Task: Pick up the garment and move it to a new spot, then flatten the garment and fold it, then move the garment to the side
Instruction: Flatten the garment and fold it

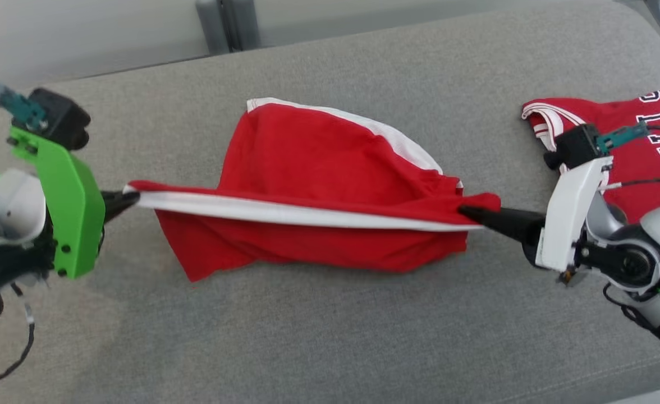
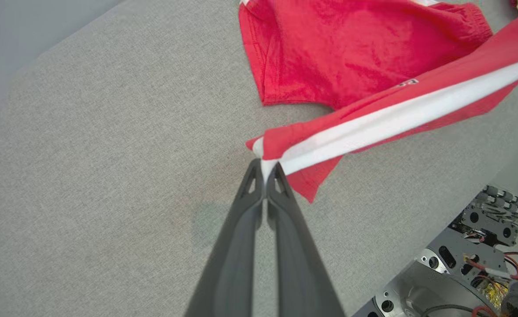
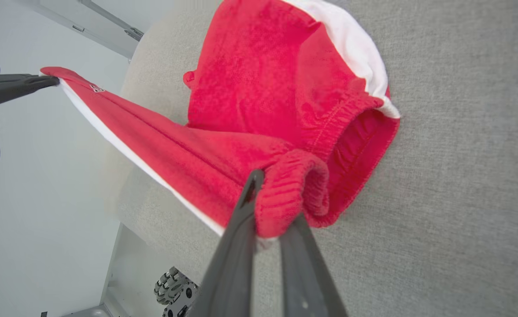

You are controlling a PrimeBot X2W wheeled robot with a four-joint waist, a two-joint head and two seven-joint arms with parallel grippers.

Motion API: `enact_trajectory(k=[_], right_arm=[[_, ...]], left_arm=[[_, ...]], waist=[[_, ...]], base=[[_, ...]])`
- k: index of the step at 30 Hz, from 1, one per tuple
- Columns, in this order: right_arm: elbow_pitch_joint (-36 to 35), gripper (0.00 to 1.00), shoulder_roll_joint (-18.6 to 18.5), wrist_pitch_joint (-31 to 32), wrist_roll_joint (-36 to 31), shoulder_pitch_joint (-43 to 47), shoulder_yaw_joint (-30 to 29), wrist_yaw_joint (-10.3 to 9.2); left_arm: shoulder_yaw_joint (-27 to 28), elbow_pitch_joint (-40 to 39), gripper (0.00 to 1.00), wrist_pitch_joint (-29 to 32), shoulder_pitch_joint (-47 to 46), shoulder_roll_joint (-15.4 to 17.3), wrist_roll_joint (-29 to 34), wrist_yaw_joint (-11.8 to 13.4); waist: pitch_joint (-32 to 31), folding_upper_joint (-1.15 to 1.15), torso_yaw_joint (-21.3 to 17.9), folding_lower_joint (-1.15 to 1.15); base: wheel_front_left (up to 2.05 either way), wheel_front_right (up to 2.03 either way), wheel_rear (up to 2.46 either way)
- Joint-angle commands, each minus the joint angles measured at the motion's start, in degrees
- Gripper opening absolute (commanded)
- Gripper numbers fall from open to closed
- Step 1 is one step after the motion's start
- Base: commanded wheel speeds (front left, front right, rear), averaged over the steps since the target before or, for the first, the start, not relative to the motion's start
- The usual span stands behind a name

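Garment: red shorts with a white side stripe, near the middle of the grey upholstered surface.
Garment position: one edge is lifted and pulled taut between the two grippers. The rest hangs from that edge and lies crumpled on the surface beneath and behind it.
Left gripper: fingers pressed together, pinching the hem end of the striped edge. The fabric emerges directly from the tips.
Right gripper: fingers closed on the gathered elastic waistband, which bunches over and around the fingertips.
Span: the white stripe runs nearly straight from one gripper to the other, clear of the surface along its length.
Waist opening: seen from the right wrist, it gapes open beside the pinched section, with its far rim resting on the surface.
Second item: a red jersey with white lettering lies on the surface at the robot's right, apart from the garment.
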Motion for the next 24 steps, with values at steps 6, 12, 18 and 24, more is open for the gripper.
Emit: enact_trajectory(k=[6, 12, 18, 24], right_arm=[[2.66, 0.0, 3.27, 1.5, -1.16, -4.92, -4.69, -0.1], [3.94, 0.0, 5.87, 3.05, 0.12, -7.72, -8.73, -0.1], [5.75, 0.0, 8.18, 5.18, -0.61, -10.09, -10.96, -0.1], [7.1, 0.0, 10.34, 6.63, -2.0, -11.51, -12.55, -0.09]], left_arm=[[1.23, 8.8, 0.0, 4.37, -9.94, -4.82, 3.06, -2.27], [1.38, 15.81, 0.0, 6.23, -16.38, -9.28, 5.02, -4.17], [1.36, 21.98, 0.0, 6.5, -20.94, -13.1, 6.43, -5.81], [1.4, 26.91, 0.0, 5.23, -23.23, -15.63, 7.26, -7.86]], waist=[[12.39, 0.0, -3.53, 0.0], [16.51, 0.0, -5.1, 0.0], [19.53, 0.0, -6.3, 0.0], [20.4, 0.0, -6.98, 0.0]], base=[[0.0, 0.0, 0.0], [0.0, 0.0, 0.0], [0.0, 0.0, 0.0], [0.0, 0.0, 0.0]])
